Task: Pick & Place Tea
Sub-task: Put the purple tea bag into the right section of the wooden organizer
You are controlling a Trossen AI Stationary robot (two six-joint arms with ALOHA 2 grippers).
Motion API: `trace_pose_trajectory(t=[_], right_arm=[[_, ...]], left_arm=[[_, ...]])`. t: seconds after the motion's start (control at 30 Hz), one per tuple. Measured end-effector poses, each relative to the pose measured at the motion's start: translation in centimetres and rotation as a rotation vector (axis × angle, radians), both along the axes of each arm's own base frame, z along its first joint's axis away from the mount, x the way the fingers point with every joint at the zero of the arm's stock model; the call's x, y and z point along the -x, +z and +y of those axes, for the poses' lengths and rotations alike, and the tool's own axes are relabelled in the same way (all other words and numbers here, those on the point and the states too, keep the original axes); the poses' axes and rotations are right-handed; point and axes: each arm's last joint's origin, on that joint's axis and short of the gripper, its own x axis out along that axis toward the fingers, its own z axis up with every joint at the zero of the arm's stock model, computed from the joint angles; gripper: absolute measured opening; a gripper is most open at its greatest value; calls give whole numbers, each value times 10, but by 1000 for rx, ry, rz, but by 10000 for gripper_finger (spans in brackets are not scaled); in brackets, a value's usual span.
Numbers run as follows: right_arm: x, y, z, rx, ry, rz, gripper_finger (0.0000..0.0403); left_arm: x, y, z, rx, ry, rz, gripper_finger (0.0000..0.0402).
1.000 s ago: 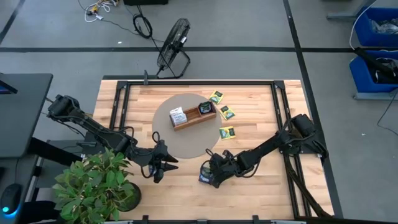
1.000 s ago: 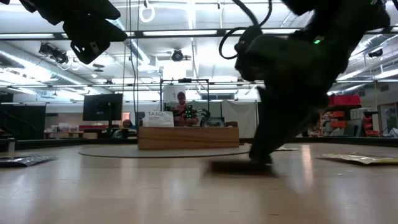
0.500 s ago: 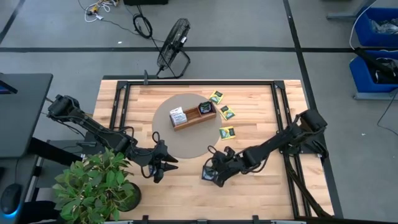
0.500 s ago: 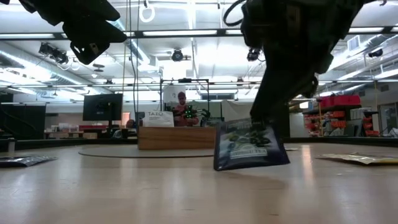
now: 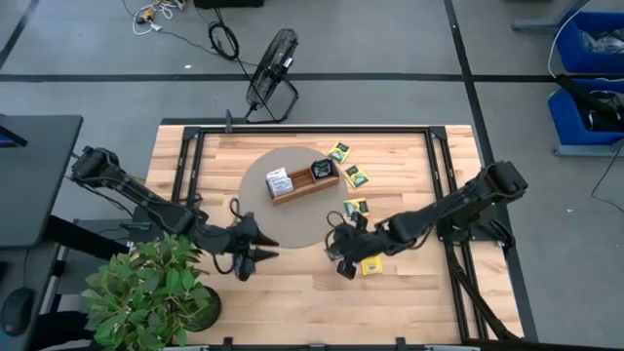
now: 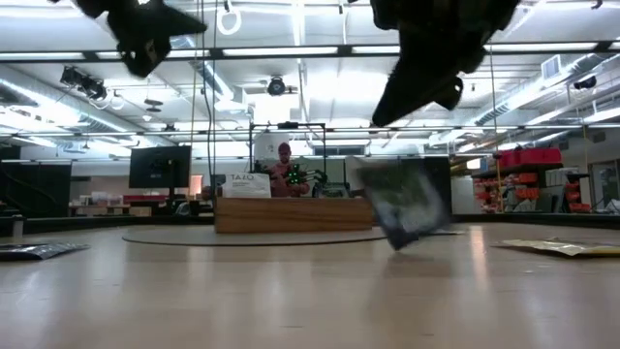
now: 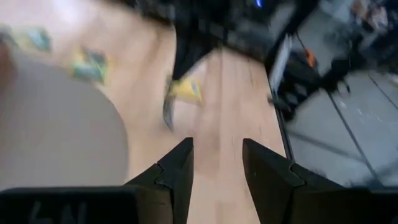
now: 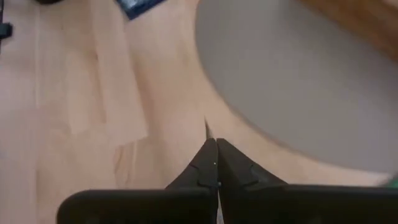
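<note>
Table [image 5: 292,292]: wood top, round grey mat [image 5: 258,219] at centre. Wooden tray [image 5: 304,182] sits on the mat, packets inside.

Right tool [image 5: 343,265]: near the mat's edge, fingers [image 8: 214,163] pressed fully together, pinching the top edge of a dark tea packet [image 6: 402,202]. Packet hangs tilted, clear of the table.

Left tool [image 5: 255,255]: at the mat's near-left edge, fingers [image 7: 180,168] parted, nothing between them.

Yellow-green packet [image 5: 371,263] lies just beside the right tool. More packets [image 5: 353,175] lie loose right of the tray.

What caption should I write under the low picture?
Right gripper holds a dark tea packet above the table, wooden tray behind.
</note>
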Motion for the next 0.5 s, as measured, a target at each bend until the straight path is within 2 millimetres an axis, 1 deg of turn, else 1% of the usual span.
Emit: trace_pose_trajectory(t=[0.17, 0.27, 0.37, 0.43, 0.5], right_arm=[[1, 19, -29, 43, -8, -23, 0], [4, 28, -46, 17, 28, -8, 0], [5, 23, -54, -43, 133, 72, 0], [4, 14, -54, -69, 183, 117, 7], [6, 0, -53, -79, 212, 183, 29]], left_arm=[[13, 22, 13, -59, 133, -110, 142], [22, 28, 19, -89, 179, -110, 142], [29, 25, 25, -121, 188, -53, 142], [32, 25, 26, -121, 191, -41, 142], [33, 29, 27, -102, 194, -65, 142]])
